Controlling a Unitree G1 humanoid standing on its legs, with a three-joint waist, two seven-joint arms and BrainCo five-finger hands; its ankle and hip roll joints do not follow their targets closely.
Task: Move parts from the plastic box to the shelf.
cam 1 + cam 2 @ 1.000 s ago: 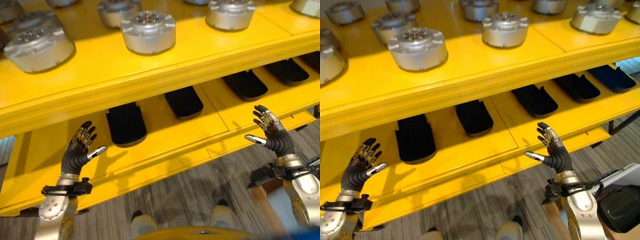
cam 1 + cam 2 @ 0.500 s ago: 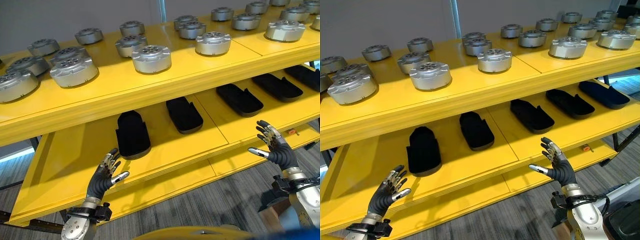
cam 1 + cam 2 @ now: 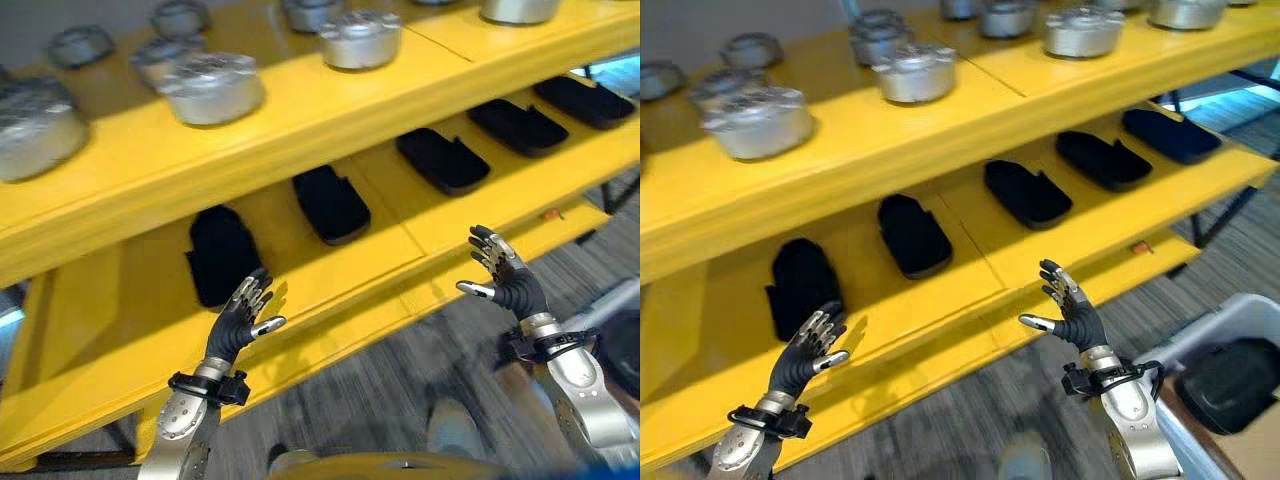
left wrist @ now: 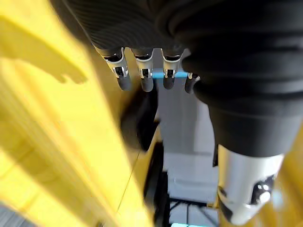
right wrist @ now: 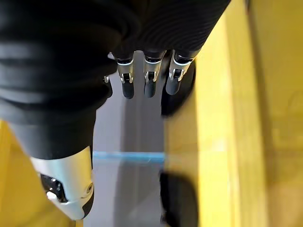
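The yellow shelf (image 3: 300,135) carries silver round parts (image 3: 212,88) on its upper level and flat black parts (image 3: 330,203) in a row on its lower level. My left hand (image 3: 245,315) is raised in front of the lower level's edge, fingers straight and spread, holding nothing. My right hand (image 3: 500,278) is held up the same way further right, open and empty. In the wrist views the left fingers (image 4: 144,78) and right fingers (image 5: 149,80) point straight out. A pale plastic box (image 3: 1200,330) at the lower right holds a black part (image 3: 1230,385).
Grey carpet floor (image 3: 400,390) lies below the shelf's front edge. A small orange item (image 3: 1140,247) rests beneath the lower level near its right end. More silver parts (image 3: 1083,30) stand along the upper level to the right.
The whole picture has shifted, so the camera moved; the plastic box now shows at the lower right. Both hands stay open and empty before the lower level.
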